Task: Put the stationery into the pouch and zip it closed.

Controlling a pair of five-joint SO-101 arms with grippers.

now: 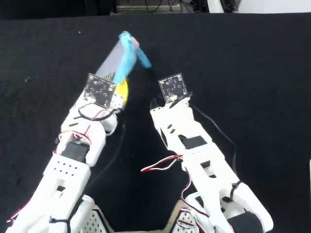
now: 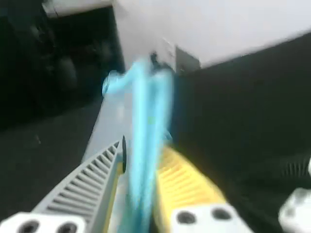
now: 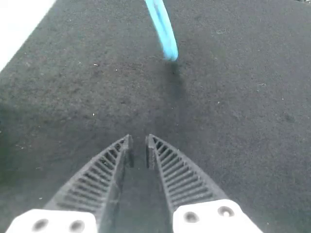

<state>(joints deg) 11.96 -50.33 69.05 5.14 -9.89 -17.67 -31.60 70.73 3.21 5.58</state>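
Seen from above, from the robot's side. The black counter [image 1: 252, 73] spans the whole field.

The left arm [image 1: 73, 155], white, runs up from 7 o'clock toward the middle. The right arm [image 1: 199, 150], also white, runs up from 5 o'clock. Their wrists stand near each other just short of centre.

The pouch [image 1: 112, 60] is a flat grey sleeve held at about 11 o'clock from the counter's centre. It is tilted, and its far end points toward 1 o'clock. Whether its zip is open or closed cannot be told.

A light blue strap [image 1: 127, 53] runs along the pouch. One end hangs free toward 4 o'clock, up and to the left of the right arm's wrist.

The left gripper [image 1: 119, 87] has one grey and one yellow finger. They pinch the near end of the pouch, with the blue strap caught between them. The left wrist view [image 2: 142, 150] shows the same grip from close by, with the grey pouch [image 2: 114, 121] and the strap [image 2: 143, 136] rising out of it.

The right gripper [image 3: 138, 143] sits low over the bare counter at 4 o'clock from the pouch. Its fingers are almost pressed together, with a thin slit at the tips, and hold nothing. The strap's free end [image 3: 163, 29] hangs ahead of it, well apart from the fingers.
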